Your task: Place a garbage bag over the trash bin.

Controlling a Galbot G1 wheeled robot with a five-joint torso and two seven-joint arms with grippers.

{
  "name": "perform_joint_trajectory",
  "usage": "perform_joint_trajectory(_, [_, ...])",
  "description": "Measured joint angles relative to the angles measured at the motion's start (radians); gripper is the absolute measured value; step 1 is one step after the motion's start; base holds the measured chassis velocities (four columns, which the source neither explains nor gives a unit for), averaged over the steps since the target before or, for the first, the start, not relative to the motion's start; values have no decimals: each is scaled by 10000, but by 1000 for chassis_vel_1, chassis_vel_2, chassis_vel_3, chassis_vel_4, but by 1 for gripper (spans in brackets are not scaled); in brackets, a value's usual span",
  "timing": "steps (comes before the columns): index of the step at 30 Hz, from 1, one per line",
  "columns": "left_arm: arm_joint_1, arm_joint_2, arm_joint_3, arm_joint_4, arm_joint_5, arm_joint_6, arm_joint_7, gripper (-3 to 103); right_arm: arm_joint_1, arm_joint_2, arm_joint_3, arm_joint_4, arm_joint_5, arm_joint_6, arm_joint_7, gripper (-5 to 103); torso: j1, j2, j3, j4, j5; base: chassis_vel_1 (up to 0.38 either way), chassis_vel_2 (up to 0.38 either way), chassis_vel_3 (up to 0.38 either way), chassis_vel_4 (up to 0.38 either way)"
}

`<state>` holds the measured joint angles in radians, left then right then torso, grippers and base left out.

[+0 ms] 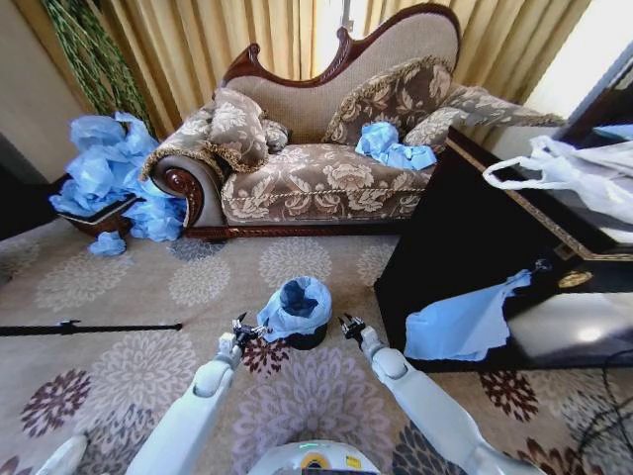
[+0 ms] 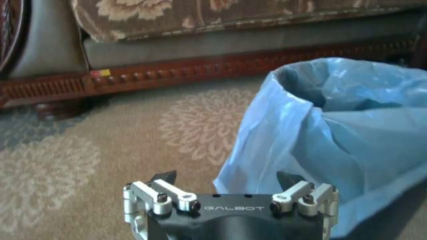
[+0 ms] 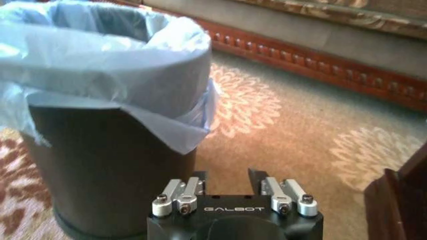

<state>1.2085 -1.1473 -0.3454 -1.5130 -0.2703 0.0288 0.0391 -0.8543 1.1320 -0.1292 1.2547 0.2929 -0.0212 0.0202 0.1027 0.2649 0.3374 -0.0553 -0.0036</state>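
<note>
The left claw [image 1: 240, 328] hangs low over the carpet just left of the bin, its fingers spread apart and holding nothing; in the left wrist view the left claw [image 2: 227, 179] sits just beside the hanging blue film without pinching it. The right claw [image 1: 348, 324] hovers just right of the bin, also parted and empty; in the right wrist view the right claw [image 3: 226, 175] is near the bin's dark wall, with a narrower gap between the fingers. Far behind them stands the sofa [image 1: 316, 178], with a crumpled blue bag on its seat to the right. To the right is a dark cabinet [image 1: 465, 237] carrying a white bag [image 1: 579, 173], a blue sheet draped down its near face. A heap of blue bags [image 1: 109, 178] lies far left. Between the two arms, on the patterned carpet [image 1: 119, 287], stands the trash bin [image 1: 307, 339], upright. The garbage bag [image 1: 297, 307] lines it, folded down over the rim all around, with black wall bare below.
</note>
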Motion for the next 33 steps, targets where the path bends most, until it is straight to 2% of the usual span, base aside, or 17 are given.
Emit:
perform_joint_trajectory(1, [98, 11, -11, -94, 67, -29, -1, 100, -17, -33, 42, 69, 52, -7, 25, 46, 0, 0, 0, 0, 0, 0, 0, 0, 0])
perform_joint_trajectory(2, [98, 11, -11, -94, 67, -29, -1, 100, -17, -33, 42, 69, 52, -7, 25, 46, 0, 0, 0, 0, 0, 0, 0, 0, 0])
perform_joint_trajectory(5, [432, 61, -11, -580, 153, 13, -2, 100, 7, -229, -39, 317, 151, 27, -104, 62, 0, 0, 0, 0, 0, 0, 0, 0, 0])
perform_joint_trajectory(6, [432, 61, -11, -580, 153, 13, -2, 100, 7, -229, -39, 317, 151, 27, -104, 62, 0, 0, 0, 0, 0, 0, 0, 0, 0])
perform_joint_trajectory(7, [471, 61, -6, -661, 187, 31, -2, 100, 31, -261, -105, 348, 131, 34, -205, 68, 0, 0, 0, 0, 0, 0, 0, 0, 0])
perform_joint_trajectory(10, [526, 24, 18, -785, 276, 67, -4, 100, 147, -276, -250, 297, -28, 77, -420, 73, 0, 0, 0, 0, 2, 0, 0, 0, 0])
perform_joint_trajectory(14, [560, -42, 33, -918, 330, 105, -22, 100, 603, -6, -409, -385, -958, 431, -739, 95, 0, 0, 0, 0, 3, 0, 0, 0, 0])
perform_joint_trajectory(16, [573, -39, 32, -949, 331, 112, -23, 100, 693, 46, -424, -498, -1121, 487, -771, 98, 0, 0, 0, 2, 1, 0, 0, 0, 0])
perform_joint_trajectory(21, [593, -2, 16, -997, 324, 122, -25, 100, 1085, 371, -437, -1130, -1992, 844, -761, 100, 0, 0, 0, -3, -1, 0, 0, 0, 0])
perform_joint_trajectory(24, [583, -2, 9, -997, 307, 122, -24, 100, 1190, 462, -431, -1304, -2145, 906, -729, 101, 0, 0, 0, -2, -1, 0, 0, 0, 0])
perform_joint_trajectory(27, [557, -20, 7, -945, 299, 120, -24, 100, 1278, 527, -431, -1424, -2263, 930, -684, 95, 0, 0, 0, 0, 1, 0, 0, 0, 0])
perform_joint_trajectory(29, [543, -43, 15, -886, 297, 104, -24, 100, 1338, 574, -419, -1563, -2352, 992, -671, 85, 0, 0, 1, 2, 3, 0, 0, 0, 0])
perform_joint_trajectory(30, [543, -43, 15, -886, 297, 104, -24, 100, 1338, 574, -419, -1563, -2352, 992, -671, 85, 0, 0, 1, 2, 3, 0, 0, 0, 0])
perform_joint_trajectory(33, [504, -64, 46, -816, 282, 78, -18, 100, 1412, 621, -377, -1766, -2368, 1049, -653, 68, 0, 0, 0, 1, 1, 0, 0, 0, 0])
